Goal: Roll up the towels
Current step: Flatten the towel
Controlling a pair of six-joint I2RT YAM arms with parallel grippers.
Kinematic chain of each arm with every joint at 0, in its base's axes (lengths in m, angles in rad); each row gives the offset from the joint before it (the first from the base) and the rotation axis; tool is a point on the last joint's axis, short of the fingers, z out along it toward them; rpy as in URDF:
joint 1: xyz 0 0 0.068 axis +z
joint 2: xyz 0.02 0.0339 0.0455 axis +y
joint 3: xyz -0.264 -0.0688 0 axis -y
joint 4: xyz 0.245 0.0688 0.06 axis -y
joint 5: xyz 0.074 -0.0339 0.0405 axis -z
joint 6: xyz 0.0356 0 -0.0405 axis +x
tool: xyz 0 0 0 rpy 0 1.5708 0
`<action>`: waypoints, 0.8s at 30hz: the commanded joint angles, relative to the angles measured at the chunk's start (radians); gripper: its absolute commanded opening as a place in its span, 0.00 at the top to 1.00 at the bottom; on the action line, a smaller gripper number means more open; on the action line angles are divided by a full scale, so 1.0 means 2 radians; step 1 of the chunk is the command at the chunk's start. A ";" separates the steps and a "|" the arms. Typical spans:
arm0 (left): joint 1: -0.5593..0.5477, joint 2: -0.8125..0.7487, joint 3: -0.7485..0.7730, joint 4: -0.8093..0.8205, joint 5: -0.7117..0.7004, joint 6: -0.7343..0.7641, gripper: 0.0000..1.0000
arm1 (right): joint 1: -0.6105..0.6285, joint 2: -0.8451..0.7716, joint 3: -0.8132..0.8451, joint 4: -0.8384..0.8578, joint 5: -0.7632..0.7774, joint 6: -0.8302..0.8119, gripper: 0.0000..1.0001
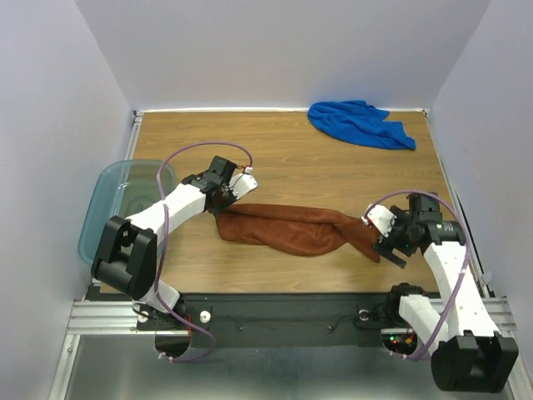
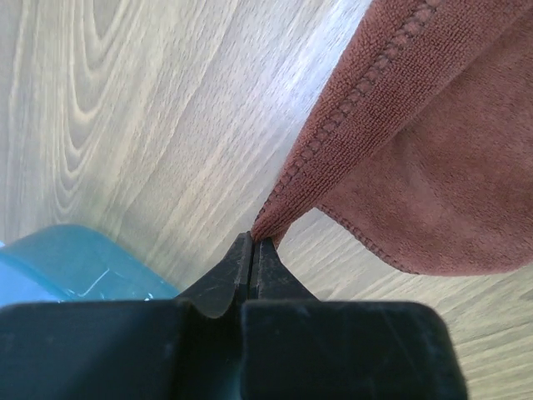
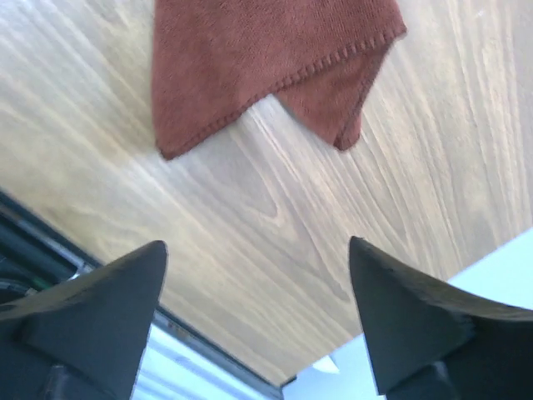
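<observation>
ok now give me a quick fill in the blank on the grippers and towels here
The left gripper is ___ on a corner of the rust-brown towel.
The right gripper is ___ and holds nothing.
The blue towel lies crumpled at the far ___ corner of the table.
The teal plastic bin sits beside the ___ arm.
Missing words: shut, open, right, left.
</observation>
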 commanded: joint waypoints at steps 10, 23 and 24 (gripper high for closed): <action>0.006 -0.010 0.027 0.003 0.011 -0.010 1.00 | -0.015 0.284 0.253 -0.064 -0.132 0.183 0.22; 0.006 0.005 0.042 0.008 0.031 -0.016 1.00 | -0.019 0.314 0.162 -0.121 -0.095 0.206 0.49; 0.007 0.005 0.042 0.008 0.032 -0.016 1.00 | -0.020 0.311 0.153 -0.114 -0.090 0.211 0.47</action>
